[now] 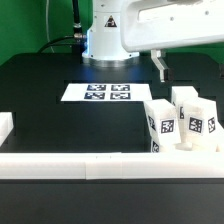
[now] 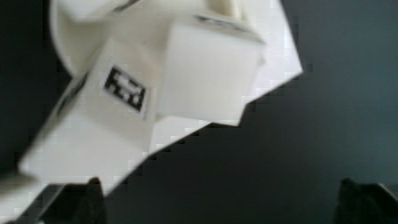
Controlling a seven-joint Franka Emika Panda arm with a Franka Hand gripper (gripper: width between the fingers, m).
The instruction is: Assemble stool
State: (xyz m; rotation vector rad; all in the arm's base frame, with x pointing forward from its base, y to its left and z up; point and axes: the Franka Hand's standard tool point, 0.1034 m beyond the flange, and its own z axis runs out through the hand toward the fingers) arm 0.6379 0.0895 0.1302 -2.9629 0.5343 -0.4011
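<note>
Three short blocky white legs with black-and-white tags stand close together at the exterior view's right: one in front (image 1: 160, 124), one behind (image 1: 185, 104), one at the far right (image 1: 201, 126). I cannot make out the round seat. My gripper (image 1: 158, 67) hangs above the dark table, behind and above the legs. In the wrist view the gripper (image 2: 221, 205) is open and empty, its dark fingertips (image 2: 79, 201) wide apart. The white legs (image 2: 169, 70) fill the view beyond the fingertips, one tag facing the camera; they are not between the jaws.
The marker board (image 1: 108, 92) lies flat in the middle of the table, before the robot base (image 1: 105, 40). A long white bar (image 1: 70, 161) edges the front of the table, and a white block (image 1: 5, 126) stands at the left edge.
</note>
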